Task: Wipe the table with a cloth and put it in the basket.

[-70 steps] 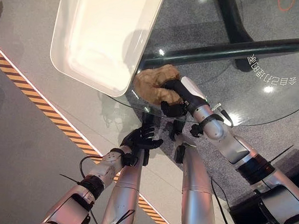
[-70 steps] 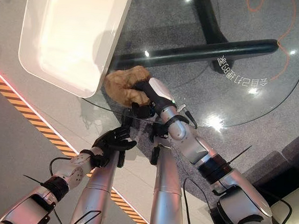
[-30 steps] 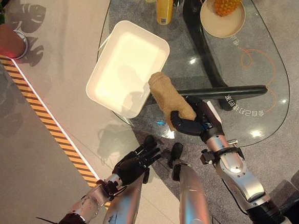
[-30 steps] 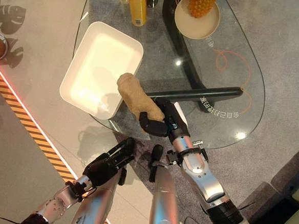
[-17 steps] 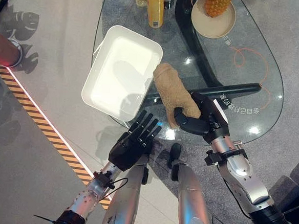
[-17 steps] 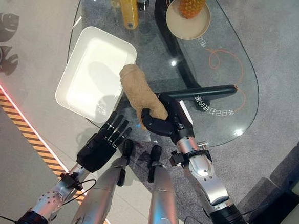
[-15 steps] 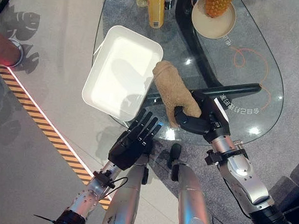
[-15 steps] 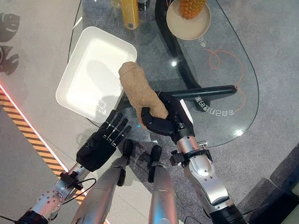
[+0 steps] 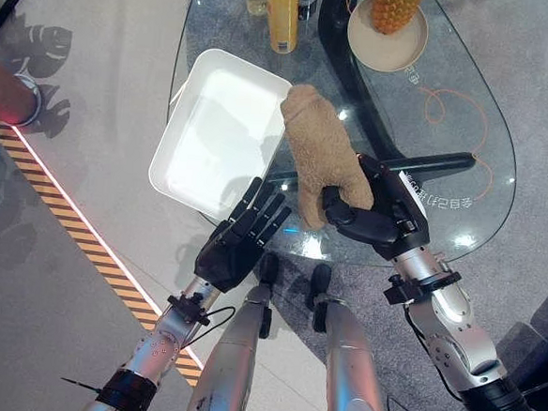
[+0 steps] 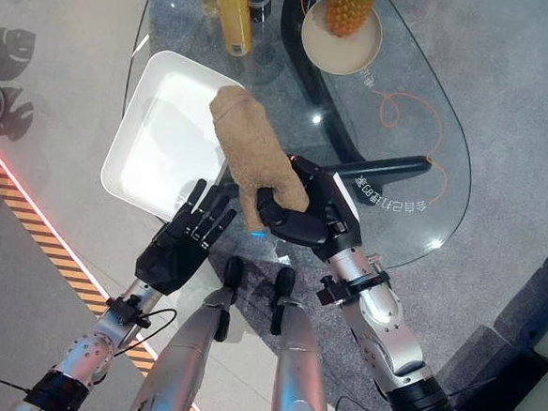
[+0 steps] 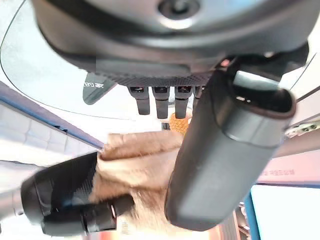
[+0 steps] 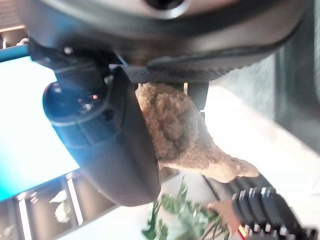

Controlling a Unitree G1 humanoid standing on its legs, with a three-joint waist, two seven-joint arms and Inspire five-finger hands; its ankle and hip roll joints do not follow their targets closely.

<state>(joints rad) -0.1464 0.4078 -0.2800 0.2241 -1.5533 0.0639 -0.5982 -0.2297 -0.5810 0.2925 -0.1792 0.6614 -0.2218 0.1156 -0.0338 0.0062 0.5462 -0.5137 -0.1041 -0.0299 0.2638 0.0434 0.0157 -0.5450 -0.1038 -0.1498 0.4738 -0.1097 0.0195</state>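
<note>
R hand [image 9: 372, 215] is clamping the cloth [image 9: 324, 155] and lifting it higher — now hanging beside the basket [image 9: 218, 131] rim; L hand [image 9: 241, 239], fingers straight, is rising just below. L hand's grip on the cloth is coming next.

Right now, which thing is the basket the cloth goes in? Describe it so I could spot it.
Start at the glass table. On its left end, nearest the striped floor line, sits the basket, just left of the brown cloth held in the right hand. It is the one white, rectangular, empty tub; the other dish is round and holds a pineapple.
</note>
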